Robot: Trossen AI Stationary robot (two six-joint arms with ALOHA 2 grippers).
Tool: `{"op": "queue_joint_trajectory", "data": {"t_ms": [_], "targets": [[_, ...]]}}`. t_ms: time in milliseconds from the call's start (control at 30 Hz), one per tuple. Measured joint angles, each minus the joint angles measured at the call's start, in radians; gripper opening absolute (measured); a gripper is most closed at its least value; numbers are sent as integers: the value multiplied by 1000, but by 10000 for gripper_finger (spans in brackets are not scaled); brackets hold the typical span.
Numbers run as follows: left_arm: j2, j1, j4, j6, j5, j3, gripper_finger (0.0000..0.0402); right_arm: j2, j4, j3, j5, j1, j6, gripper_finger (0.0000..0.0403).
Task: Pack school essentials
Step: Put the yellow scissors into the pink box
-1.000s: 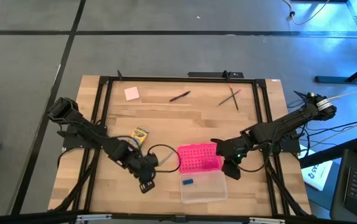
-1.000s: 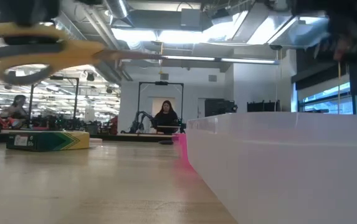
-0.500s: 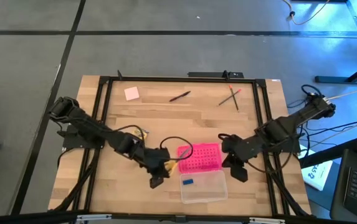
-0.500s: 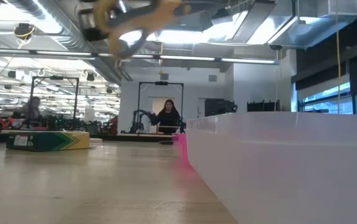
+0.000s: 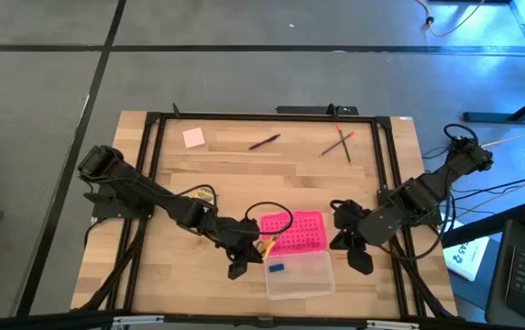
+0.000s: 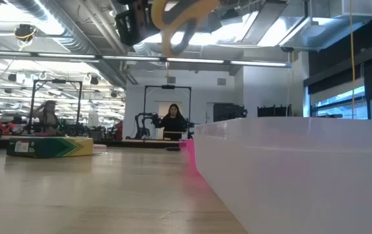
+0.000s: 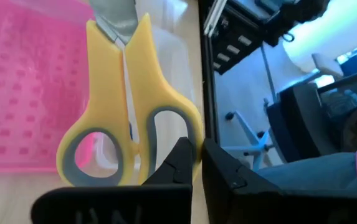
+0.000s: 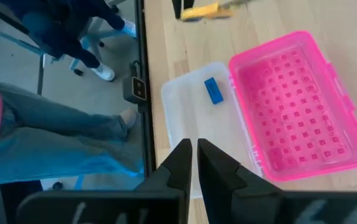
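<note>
While the left gripper (image 5: 260, 246) hangs above the table (image 5: 244, 183) at the near left corner of the pink lid (image 5: 294, 231), we see it clamped on the yellow-handled scissors (image 7: 125, 118), fingers pinched tight on one handle loop. In the low view the scissors (image 6: 173, 16) ride high in the air, well clear of the wood. The clear case (image 5: 300, 274) lies open just beside them, joined to the lid, and the blue eraser (image 5: 276, 268) already sits inside it; the right wrist view shows that eraser (image 8: 213, 90) alone on the case floor.

We find the right gripper (image 5: 343, 240) just off the lid's right edge, its fingers (image 8: 181, 163) nearly together and holding nothing.

The crayon box (image 5: 205, 194) rests on the left part of the table, partly hidden by the left arm. The pink pad (image 5: 193, 137) lies at the far left, the dark pen (image 5: 264, 142) at the far middle, and the red and green pencils (image 5: 340, 142) crossed at the far right.

A person (image 6: 173, 120) shows in the room beyond.
</note>
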Motion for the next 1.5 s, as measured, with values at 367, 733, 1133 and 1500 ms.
{"op": "queue_joint_trajectory", "data": {"t_ms": [367, 733, 1133, 1500], "targets": [[101, -19, 186, 104, 8, 0, 2, -64, 1, 1, 141, 1, -4, 30], [223, -35, 324, 165, -1, -1, 3, -68, 2, 0, 182, 1, -5, 30], [307, -36, 405, 181, 2, 0, 6, -67, 2, 0, 184, 1, -5, 30], [307, -66, 313, 182, 4, -1, 7, -67, 3, 0, 184, 1, -5, 30]]}}
